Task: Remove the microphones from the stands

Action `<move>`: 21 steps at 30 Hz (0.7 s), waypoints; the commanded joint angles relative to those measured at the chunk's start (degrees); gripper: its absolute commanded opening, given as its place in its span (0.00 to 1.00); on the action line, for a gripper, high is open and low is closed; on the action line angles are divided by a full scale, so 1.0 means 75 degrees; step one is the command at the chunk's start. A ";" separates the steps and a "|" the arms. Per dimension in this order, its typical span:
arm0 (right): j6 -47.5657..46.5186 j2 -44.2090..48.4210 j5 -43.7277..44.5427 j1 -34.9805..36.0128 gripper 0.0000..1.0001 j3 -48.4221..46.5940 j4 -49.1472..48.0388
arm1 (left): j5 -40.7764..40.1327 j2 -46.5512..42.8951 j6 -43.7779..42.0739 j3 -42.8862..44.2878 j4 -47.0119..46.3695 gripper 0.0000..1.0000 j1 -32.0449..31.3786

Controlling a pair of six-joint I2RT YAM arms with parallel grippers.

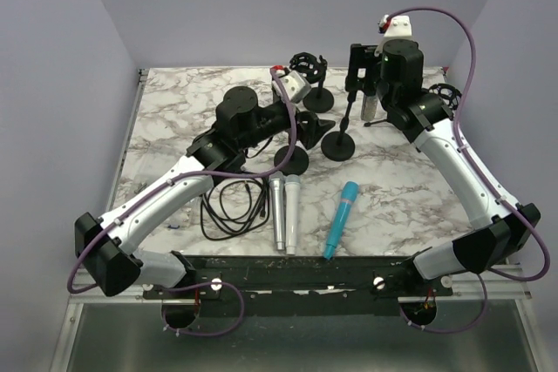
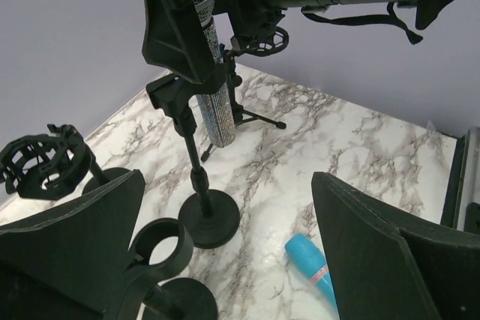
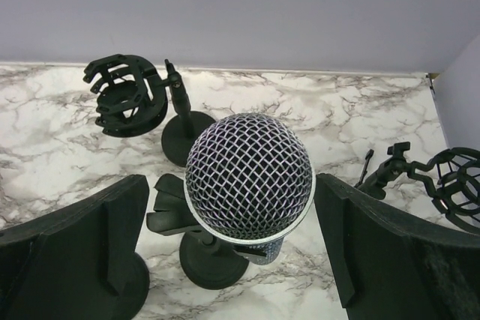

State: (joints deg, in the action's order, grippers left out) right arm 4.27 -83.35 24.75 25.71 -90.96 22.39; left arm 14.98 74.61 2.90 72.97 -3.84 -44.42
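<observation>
A robot lab, set up as a small test cell. Plain pale walls (image 1: 261,6) close in the table (image 1: 174,111) on three sides, with no windows, furniture or decoration. Two arms, left (image 1: 166,193) and right (image 1: 462,163), are bolted to a black rail (image 1: 296,272) at the near edge. Purple cables (image 1: 471,50) loop from their bases up to the white wrist cameras (image 1: 398,25). The marble-patterned top carries only props: stands (image 1: 338,147), shock mounts (image 1: 307,65), spare mics (image 1: 284,211) lying flat and a coil of black cable (image 1: 228,206). Bare metal framing (image 1: 288,295) runs below the rail.
</observation>
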 commanded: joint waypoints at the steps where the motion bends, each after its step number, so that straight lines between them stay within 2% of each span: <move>1: -0.0414 0.0017 -0.0128 -0.0018 0.98 0.0066 -0.0468 | 0.0879 0.0503 -0.0651 0.0330 -0.0282 0.97 0.0282; 7: -0.0842 0.0040 0.0010 -0.0019 0.82 0.0396 -0.0918 | 0.2030 0.1283 -0.0443 0.0964 -0.0300 0.96 0.0856; 17: -0.1164 0.0226 -0.0246 -0.0022 0.37 0.0930 -0.1435 | 0.3441 0.3123 -0.0729 0.2795 0.0117 0.96 0.1226; 21: -0.1134 0.0294 -0.0315 -0.0024 0.29 0.0975 -0.1459 | 0.4139 0.3812 -0.1012 0.3441 0.0078 0.97 0.1388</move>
State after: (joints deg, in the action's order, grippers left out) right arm -3.27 -82.59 24.45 25.69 -84.73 12.80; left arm 37.80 98.98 -1.93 94.15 -3.70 -35.48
